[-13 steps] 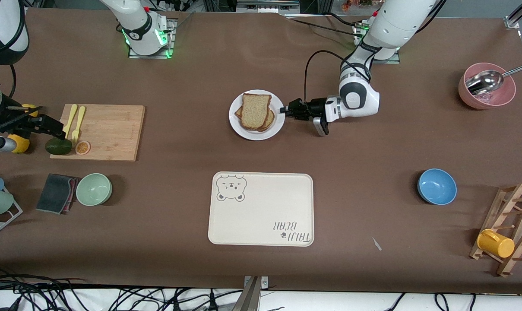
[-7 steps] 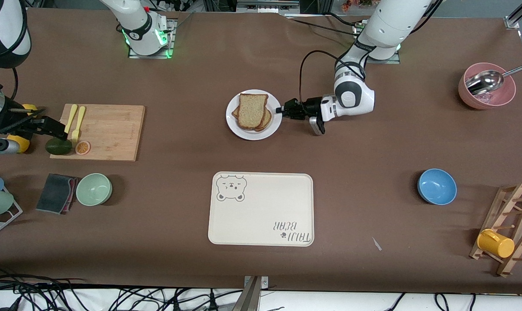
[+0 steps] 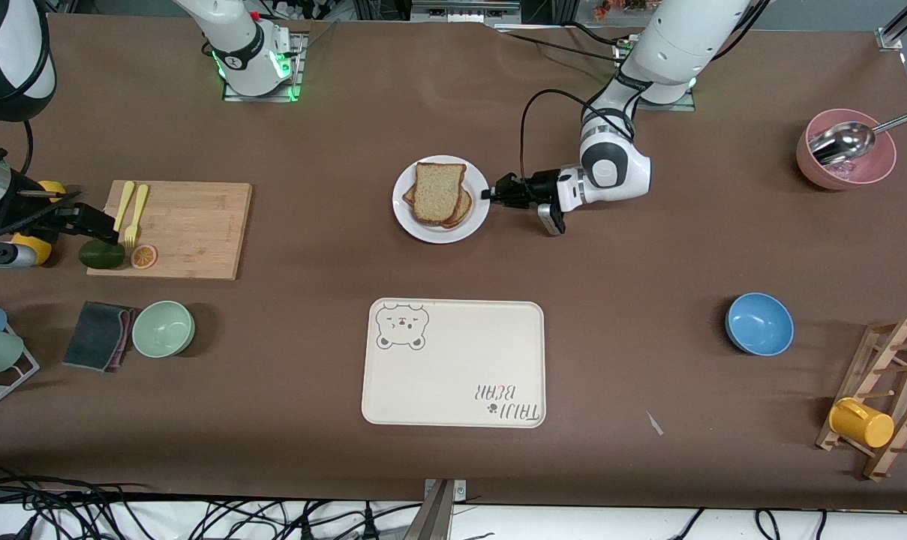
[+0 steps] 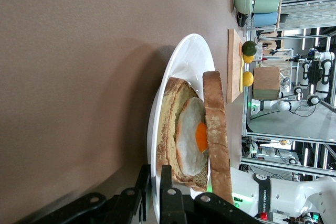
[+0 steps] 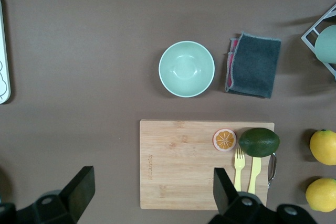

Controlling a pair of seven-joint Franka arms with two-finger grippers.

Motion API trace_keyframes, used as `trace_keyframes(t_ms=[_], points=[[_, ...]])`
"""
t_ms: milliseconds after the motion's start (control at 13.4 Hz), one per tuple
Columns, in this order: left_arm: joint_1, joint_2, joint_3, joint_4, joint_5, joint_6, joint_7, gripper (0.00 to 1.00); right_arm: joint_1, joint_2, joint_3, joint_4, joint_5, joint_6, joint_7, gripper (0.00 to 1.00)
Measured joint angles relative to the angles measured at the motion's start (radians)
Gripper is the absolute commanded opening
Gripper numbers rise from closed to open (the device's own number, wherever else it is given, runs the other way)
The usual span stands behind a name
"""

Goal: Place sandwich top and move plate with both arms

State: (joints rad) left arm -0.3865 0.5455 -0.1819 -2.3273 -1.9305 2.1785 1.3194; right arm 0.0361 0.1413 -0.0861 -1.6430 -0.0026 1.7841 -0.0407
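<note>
Nearest you, the bear-printed tray [image 3: 453, 364] is lying on the worktop [image 3: 648, 247], with open brown surface between it and the plate [image 3: 421, 225]. The plate is sitting mid-worktop, carrying the sandwich top [image 3: 438, 192], whose long axis is running toward the bases, over the egg slice [image 4: 191, 137]. Your left pincer [image 3: 489, 193] is clamping the plate's rim. Your right pincer [image 5: 152, 192] is waiting, fingers apart, over the cutting board [image 3: 190, 225].

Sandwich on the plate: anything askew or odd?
Slightly. The sandwich top sits skewed on the egg slice, whose crust pokes out along one side. The left gripper has its jaws on the plate rim; nothing spilled.
</note>
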Motion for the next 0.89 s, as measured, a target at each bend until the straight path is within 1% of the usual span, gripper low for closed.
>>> trace_keyframes(t_ms=[74, 149, 893], points=[[0.000, 0.000, 0.000, 0.000, 0.000, 0.001, 0.000, 0.01, 0.000, 0.000, 0.000, 0.000, 0.000, 0.000, 0.000, 1.00], [0.000, 0.000, 0.000, 0.000, 0.000, 0.002, 0.000, 0.00, 0.000, 0.000, 0.000, 0.000, 0.000, 0.000, 0.000, 1.00], [0.000, 0.003, 0.001, 0.006, 0.000, 0.015, -0.002, 0.00, 0.000, 0.000, 0.001, 0.000, 0.000, 0.001, 0.000, 1.00]])
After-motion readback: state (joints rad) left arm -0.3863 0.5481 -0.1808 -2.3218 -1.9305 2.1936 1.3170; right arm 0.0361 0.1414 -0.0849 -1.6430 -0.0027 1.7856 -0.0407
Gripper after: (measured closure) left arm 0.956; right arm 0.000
